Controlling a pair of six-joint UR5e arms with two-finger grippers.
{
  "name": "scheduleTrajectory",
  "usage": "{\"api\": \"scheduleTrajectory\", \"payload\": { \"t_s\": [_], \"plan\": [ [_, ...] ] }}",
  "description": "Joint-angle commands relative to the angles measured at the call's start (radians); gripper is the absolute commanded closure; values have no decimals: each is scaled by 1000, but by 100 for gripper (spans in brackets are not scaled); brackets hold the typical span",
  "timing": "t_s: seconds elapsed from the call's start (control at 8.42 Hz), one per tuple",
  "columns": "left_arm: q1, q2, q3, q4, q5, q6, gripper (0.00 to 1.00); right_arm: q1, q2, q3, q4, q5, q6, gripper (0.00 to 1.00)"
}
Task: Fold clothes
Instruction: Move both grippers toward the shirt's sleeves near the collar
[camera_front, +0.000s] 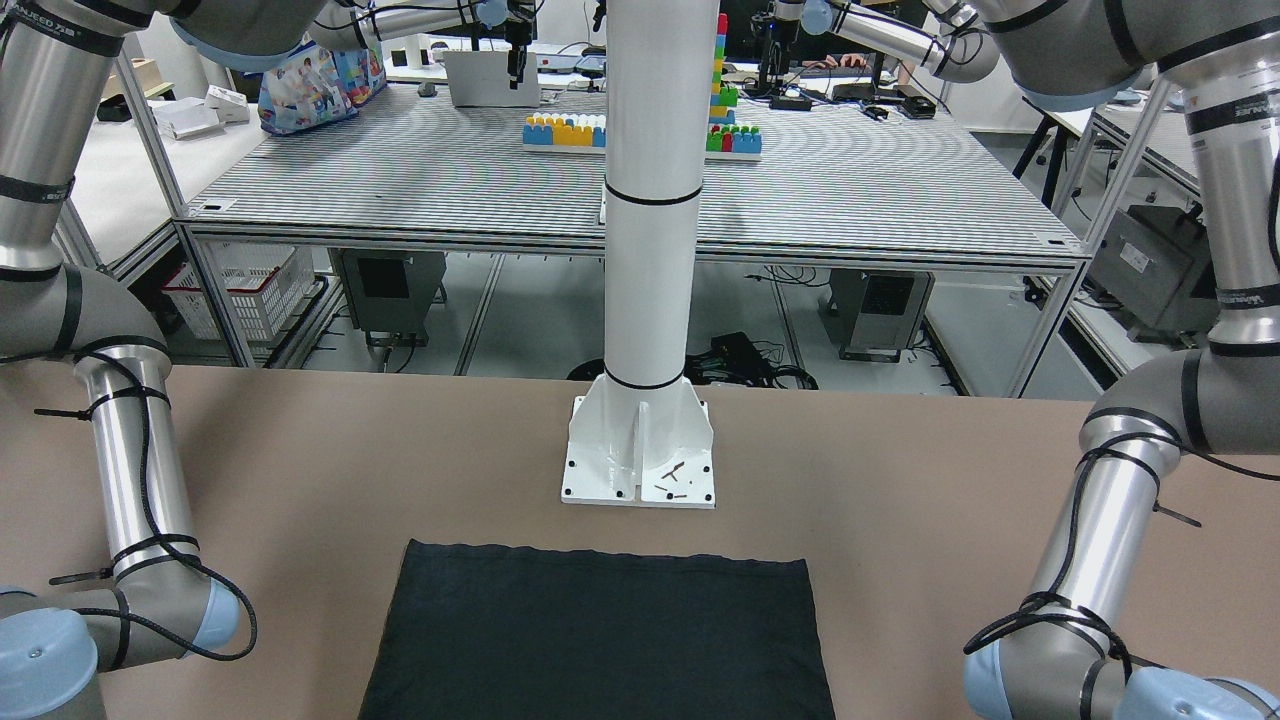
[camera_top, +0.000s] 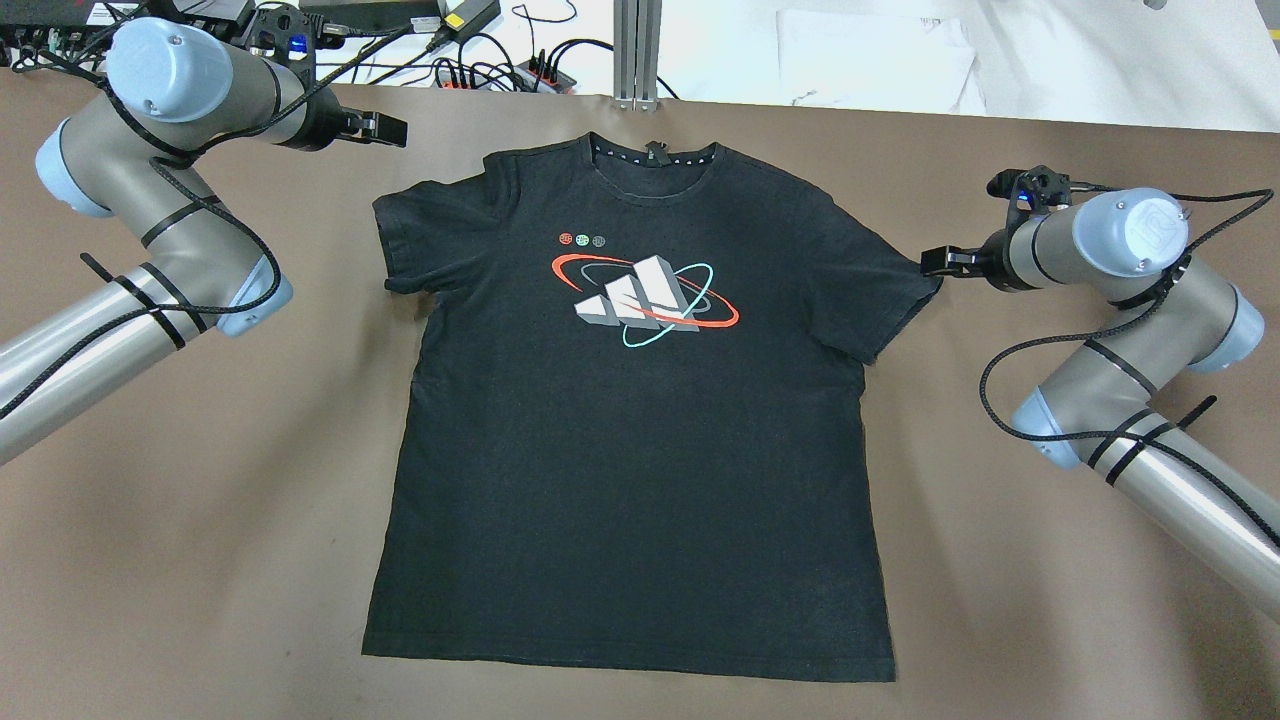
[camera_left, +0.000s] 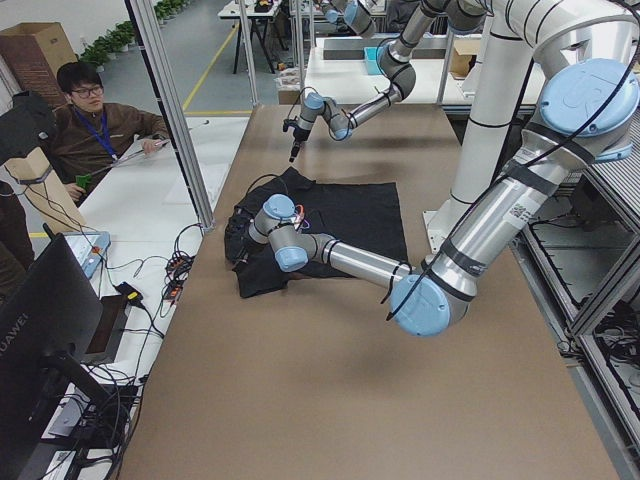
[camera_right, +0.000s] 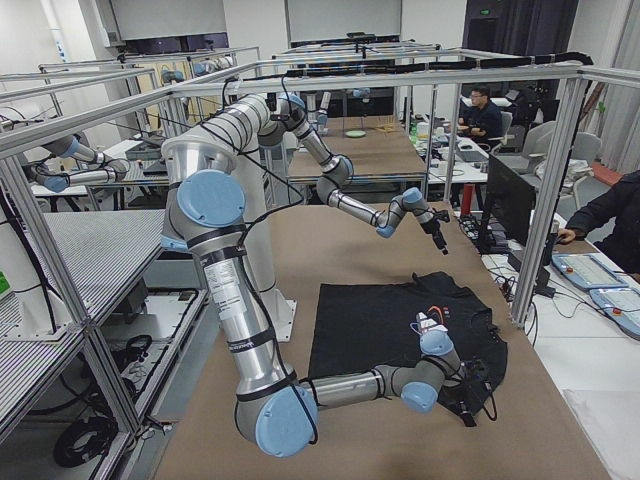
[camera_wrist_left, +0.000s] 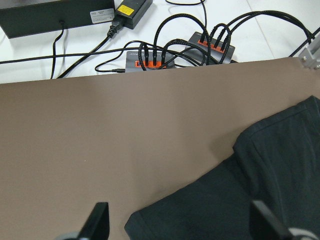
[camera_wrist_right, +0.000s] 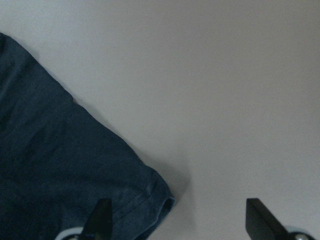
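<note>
Two grippers: left gripper (camera_top: 388, 129) and right gripper (camera_top: 932, 262), both wide open, empty.
T-shirt (camera_top: 640, 450): flat at frame centre, collar toward top edge.
Nearer: right gripper, just beside the sleeve tip (camera_top: 915, 285) at mid-right; left gripper is farther from its sleeve.

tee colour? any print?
Black T-shirt with a white-grey bar logo ringed in red and teal; clearest in the overhead view.

The brown table (camera_top: 200, 560) carries a black printed T-shirt (camera_top: 630, 480) spread flat, a white post's base plate (camera_front: 620, 482) near its hem.
</note>
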Motion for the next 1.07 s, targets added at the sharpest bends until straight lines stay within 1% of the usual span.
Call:
{"api": "scheduleTrajectory", "payload": {
  "t_s": [0.0,0.12,0.36,0.48,0.59,0.83,0.95],
  "plan": [
    [0,2,0,0,0,0,0,-40,43,-67,31,-55,30,6],
    [0,0,0,0,0,0,0,-50,57,-98,56,-63,39,6],
    [0,0,0,0,0,0,0,-53,59,-115,58,-66,41,8],
    [0,-1,0,0,0,1,0,-57,61,-122,58,-66,41,19],
    [0,-1,0,0,0,1,0,-57,61,-120,59,-66,41,34],
    [0,-3,-1,2,0,1,0,-57,61,-113,59,-66,44,75],
    [0,-10,-3,2,0,-3,0,-56,67,-99,58,-63,44,90]
  ]
}}
